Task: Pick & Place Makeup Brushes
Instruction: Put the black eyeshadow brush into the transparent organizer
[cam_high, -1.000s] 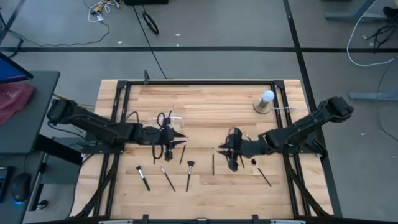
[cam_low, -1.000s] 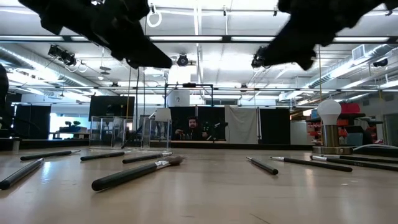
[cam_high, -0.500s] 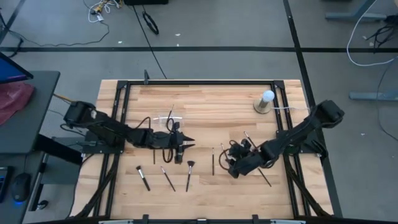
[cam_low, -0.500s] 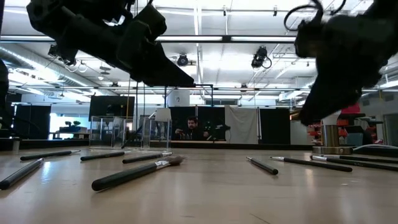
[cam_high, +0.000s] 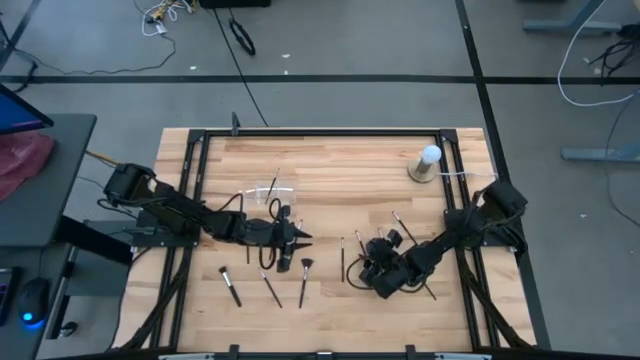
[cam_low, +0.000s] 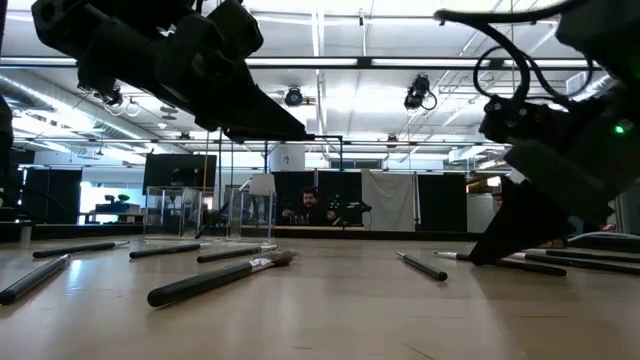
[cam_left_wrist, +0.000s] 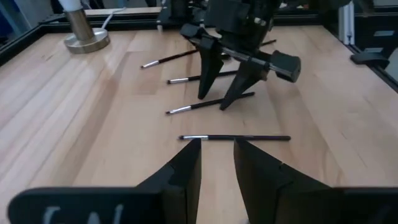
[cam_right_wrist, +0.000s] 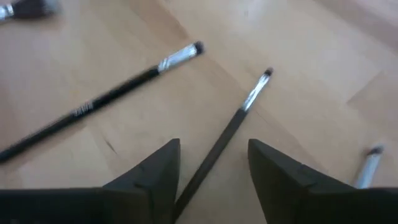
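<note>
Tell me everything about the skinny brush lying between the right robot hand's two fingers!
The makeup brush is a thin stick with a long black handle, a shiny silvery ferrule and a tiny dark bristle tip. It lies flat on the pale wooden table, slanted, its handle end running between the right gripper's open dark fingers. The fingers stand on either side of it and do not grip it yet. A similar brush lies apart beside it.

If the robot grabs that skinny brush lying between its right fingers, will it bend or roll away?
The brush looks like a thin straight stick, so it probably stays stiff. Its handle looks round, so a nudge might roll it across the smooth wooden table. It looks light, and the right tool, open around it, would have to close nearly all the way.
</note>
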